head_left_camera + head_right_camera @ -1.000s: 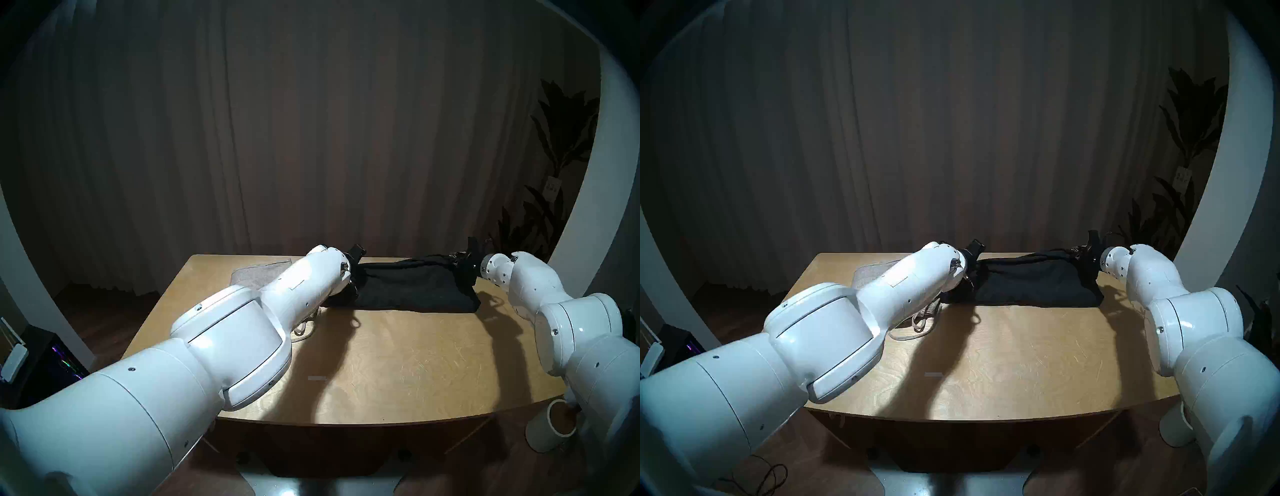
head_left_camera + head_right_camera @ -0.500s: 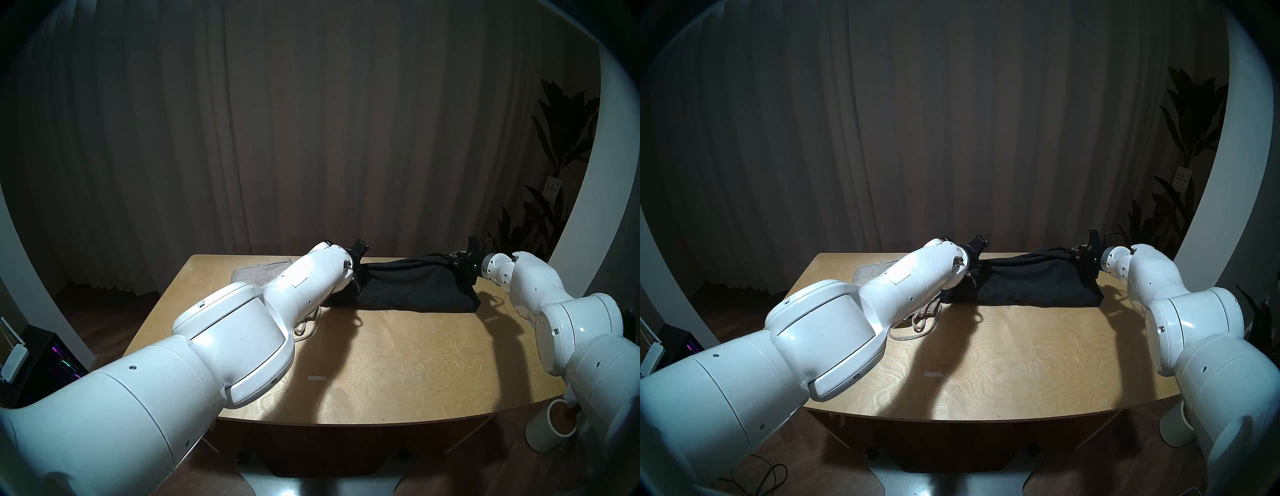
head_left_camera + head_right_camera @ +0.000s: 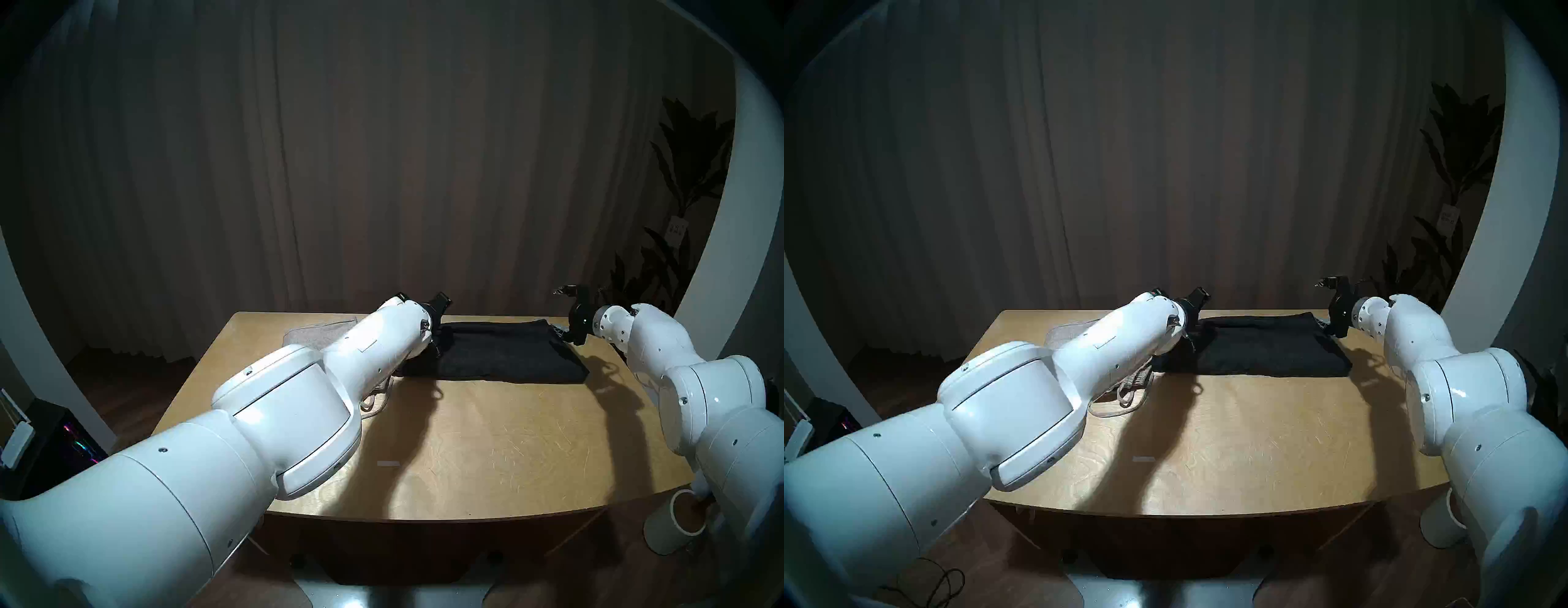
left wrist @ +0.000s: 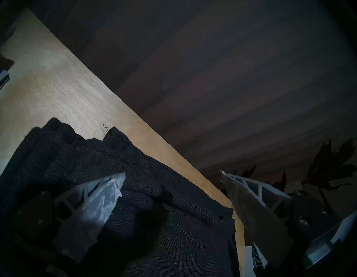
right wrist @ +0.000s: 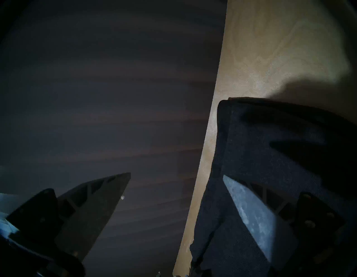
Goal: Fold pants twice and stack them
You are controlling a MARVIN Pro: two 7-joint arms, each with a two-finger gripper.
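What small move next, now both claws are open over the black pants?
Probably back both claws up and off. The left claw and right claw stand open, holding nothing; the black pants lie flat, folded on the table, and the grey pants sit beside them.

the black pants (image 3: 505, 354) lie folded flat along the far side of the wooden table (image 3: 488, 441), a wide dark rectangle. the left arm reaches across from the near left; its pincer (image 3: 439, 329) sits at the left end of the black pants, mostly hidden behind the white wrist, with one dark finger sticking up. the right pincer (image 3: 566, 314) hovers by the pants' far right corner with its fingers spread apart, nothing between them. the grey pants (image 3: 312, 335) lie at the far left of the table, largely covered by the left arm, with pale cord (image 3: 375, 403) showing below the forearm. a white cup (image 3: 679, 526) stands on the floor at the lower right, and a leafy plant (image 3: 679, 212) rises at the right edge.
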